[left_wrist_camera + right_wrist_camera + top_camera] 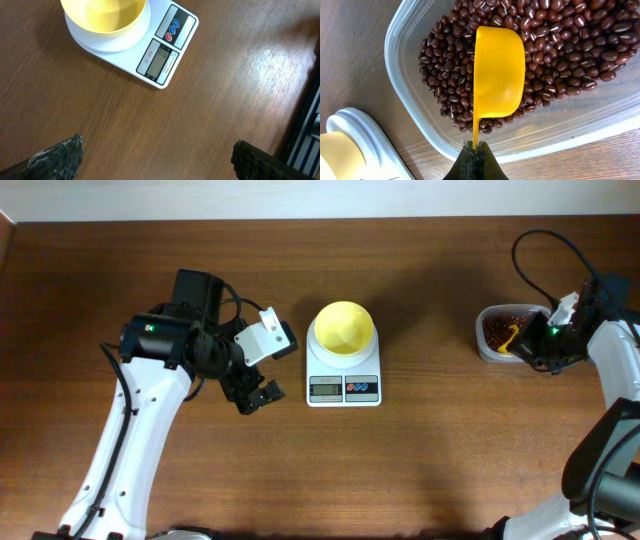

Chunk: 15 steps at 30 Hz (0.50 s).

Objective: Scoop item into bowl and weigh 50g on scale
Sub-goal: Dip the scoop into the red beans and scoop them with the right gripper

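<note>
The pale yellow bowl (344, 327) stands empty on the white scale (343, 385) at mid table; both also show in the left wrist view, the bowl (105, 17) and the scale (162, 57). The dark red-brown beans (555, 45) lie heaped in a clear plastic tub (488, 348) at the right. My right gripper (476, 150) is shut on the handle of a small yellow scoop (497, 75), whose empty cup rests over the beans; this gripper also shows in the overhead view (543, 348). My left gripper (252, 395) is open and empty, just left of the scale.
The tub's near rim (415, 105) lies between my right gripper and the beans. The scale's corner (355, 130) shows at the lower left of the right wrist view. The wooden table's far edge (300, 220) runs along the top.
</note>
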Available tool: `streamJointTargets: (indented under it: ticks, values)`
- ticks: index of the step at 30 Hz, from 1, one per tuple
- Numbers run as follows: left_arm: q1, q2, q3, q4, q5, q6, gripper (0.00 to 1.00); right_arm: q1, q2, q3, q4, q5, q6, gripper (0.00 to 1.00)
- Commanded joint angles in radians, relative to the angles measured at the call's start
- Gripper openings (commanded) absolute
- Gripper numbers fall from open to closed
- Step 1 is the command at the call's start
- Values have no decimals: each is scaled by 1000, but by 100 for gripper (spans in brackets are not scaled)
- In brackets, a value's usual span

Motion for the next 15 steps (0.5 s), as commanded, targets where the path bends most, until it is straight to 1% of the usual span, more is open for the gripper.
streamJointTargets:
  ticks: [1, 2, 5, 10, 14, 15]
  values:
    - [5, 2, -6, 0, 11, 16, 99, -5, 25, -20, -6, -5, -75, 4]
    - [5, 2, -6, 0, 11, 16, 99, -6, 25, -20, -1, -5, -106, 4]
    - [5, 2, -6, 0, 11, 16, 99, -42, 25, -20, -1, -21, -129, 4]
    - [5, 2, -6, 0, 11, 16, 99, -164, 24, -20, -1, -274, -262, 4]
    - [5, 2, -6, 0, 11, 16, 99, -211, 24, -20, -1, -294, -266, 4]
    - [5, 2, -6, 0, 11, 16, 99, -217, 24, -20, -1, -318, -293, 4]
